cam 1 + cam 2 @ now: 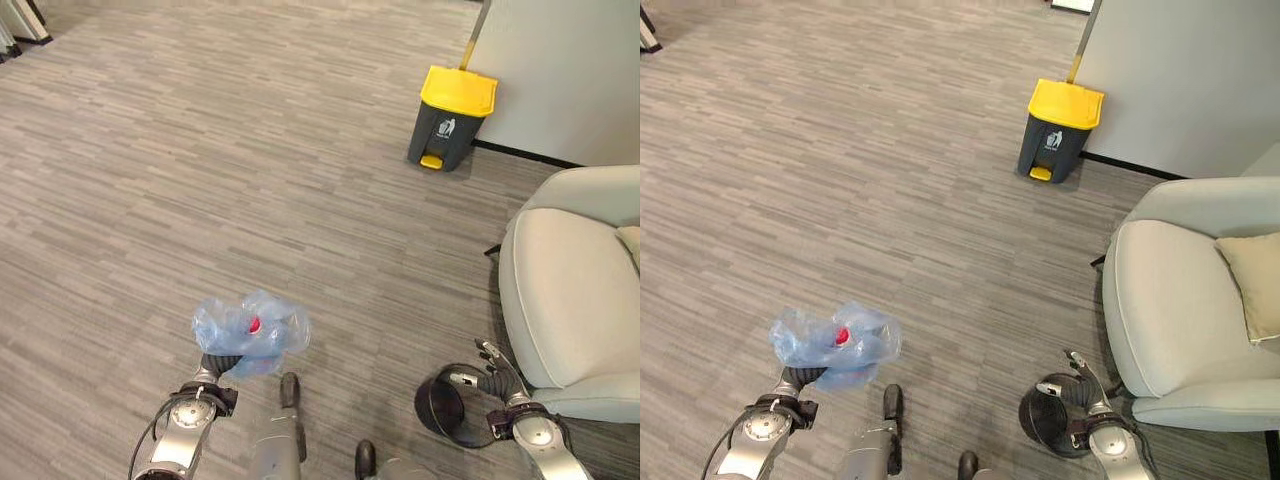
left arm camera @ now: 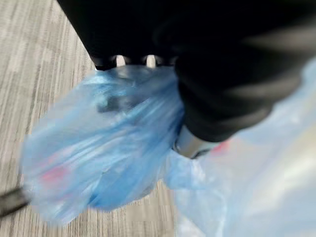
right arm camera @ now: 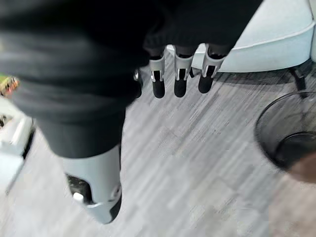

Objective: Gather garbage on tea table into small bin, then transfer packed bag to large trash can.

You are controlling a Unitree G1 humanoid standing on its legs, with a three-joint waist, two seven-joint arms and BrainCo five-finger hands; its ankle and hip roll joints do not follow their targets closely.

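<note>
Left hand (image 1: 215, 367) fingers clamped on blue bag (image 1: 250, 330), held above floor. Right hand (image 3: 180, 74) fingers apart, empty, beside black mesh bin (image 1: 1050, 412). Yellow-lidded trash can (image 1: 452, 118) well apart, by wall.

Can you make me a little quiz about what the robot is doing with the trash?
1. True or false: the blue bag already sits inside the yellow-lidded trash can.
2. Which hand carries the bag: A the left hand, B the right hand?
3. Fill in: the black mesh bin stands on the floor beside the pale ____.

Key: 1 false, it is held above the floor, far from the can. 2 A; the right hand's fingers hang relaxed, holding nothing. 3 armchair.
</note>
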